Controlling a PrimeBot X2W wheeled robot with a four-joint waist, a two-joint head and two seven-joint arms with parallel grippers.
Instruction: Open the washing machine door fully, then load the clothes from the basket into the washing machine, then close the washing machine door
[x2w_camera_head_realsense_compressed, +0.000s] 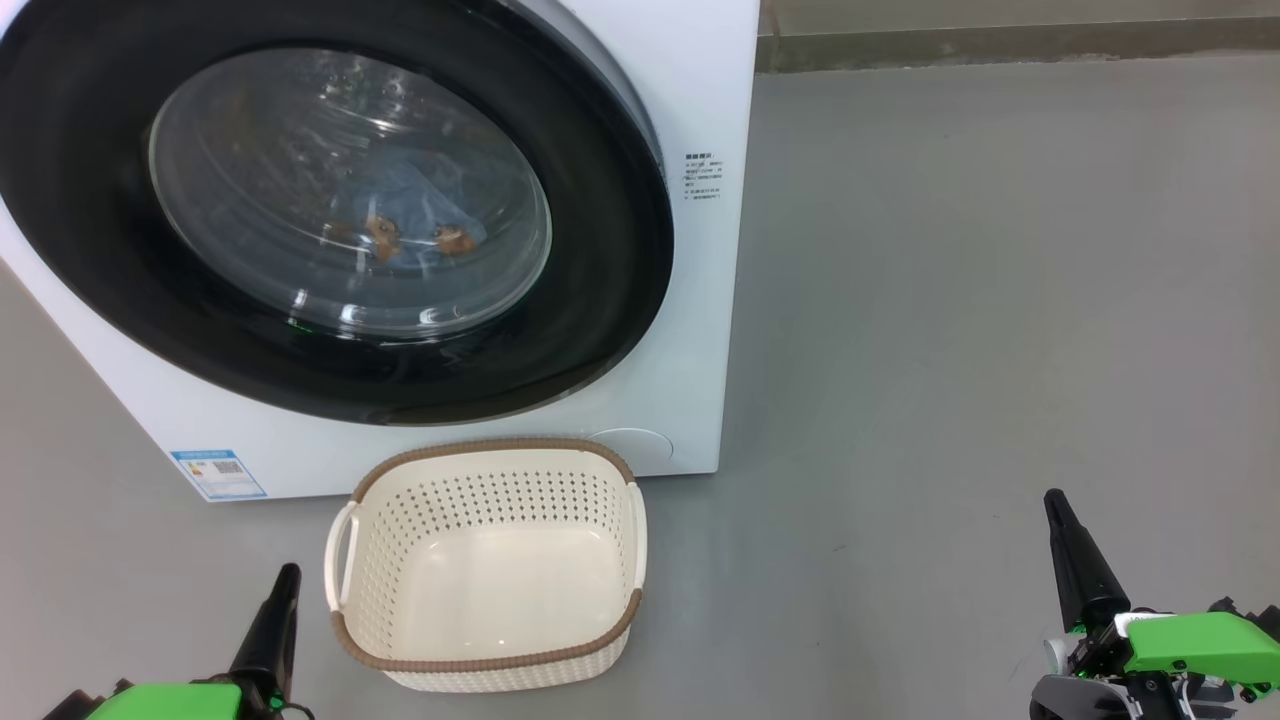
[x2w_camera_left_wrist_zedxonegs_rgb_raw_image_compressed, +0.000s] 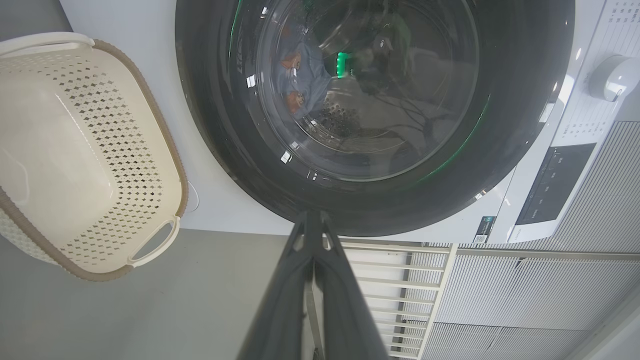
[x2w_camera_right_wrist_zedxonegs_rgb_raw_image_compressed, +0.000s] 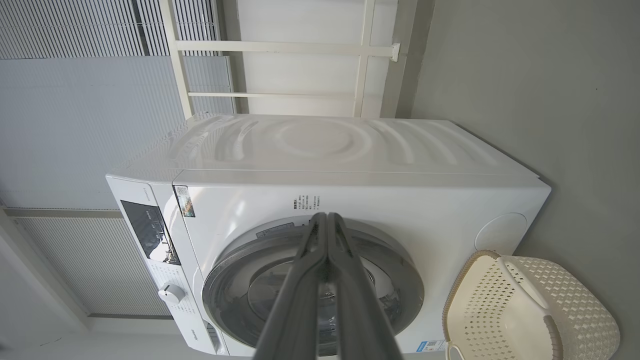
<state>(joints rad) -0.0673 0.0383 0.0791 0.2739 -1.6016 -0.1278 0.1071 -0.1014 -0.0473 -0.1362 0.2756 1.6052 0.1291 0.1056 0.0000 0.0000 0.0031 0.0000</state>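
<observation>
1. The door (x2w_camera_head_realsense_compressed: 340, 200) looks shut, with the clothes (x2w_camera_head_realsense_compressed: 410, 225) inside and the basket (x2w_camera_head_realsense_compressed: 490, 447) empty on the floor (x2w_camera_head_realsense_compressed: 950, 300) in front.
2. Your left end effector (x2w_camera_head_realsense_compressed: 287, 572) and right end effector (x2w_camera_head_realsense_compressed: 1053, 498) are both pressed together, holding nothing.
3. Check that the door clicked, and stay clear of it.

Smooth grey floor (x2w_camera_head_realsense_compressed: 950, 300) all around, and two things stand on it: the big white washing machine (x2w_camera_head_realsense_compressed: 705, 90) at the back, and the cream basket (x2w_camera_head_realsense_compressed: 490, 447), upright, just in front of the machine's lower edge.
</observation>
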